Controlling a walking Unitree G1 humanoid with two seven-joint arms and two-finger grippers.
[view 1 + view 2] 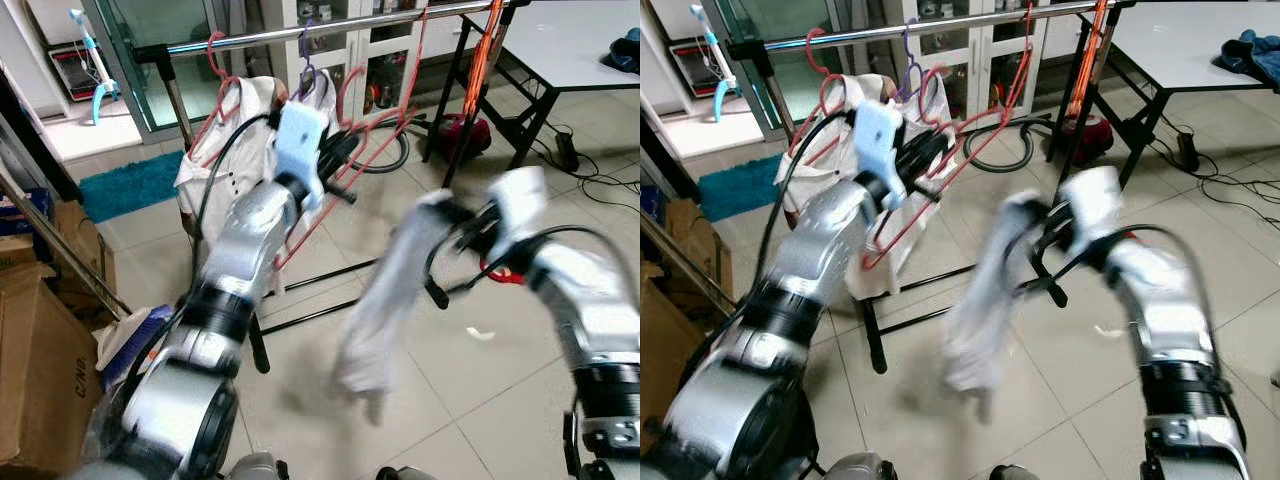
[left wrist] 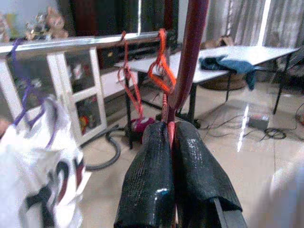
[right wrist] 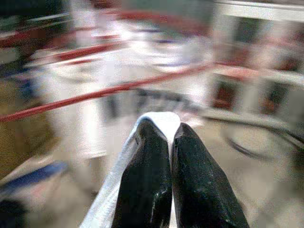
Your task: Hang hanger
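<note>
My left gripper (image 1: 345,150) is raised in front of the silver clothes rail (image 1: 330,28), shut on a red wire hanger (image 2: 192,47) that slants down beneath it (image 1: 398,128). In the left wrist view the black fingers (image 2: 152,180) pinch the red wire. My right gripper (image 1: 440,215) is lower and to the right, shut on a white garment (image 1: 385,300) that hangs blurred toward the floor. The cloth shows between the fingers (image 3: 159,118) in the right wrist view. A white shirt (image 1: 240,120) and a purple hanger (image 1: 305,55) hang on the rail.
Orange hangers (image 1: 483,50) hang at the rail's right end. A white table (image 1: 580,40) stands at the back right, with a red vacuum (image 1: 465,130) and hose beside it and cables on the tiles. A cardboard box (image 1: 40,370) stands at the left, a teal mat (image 1: 125,185) behind it.
</note>
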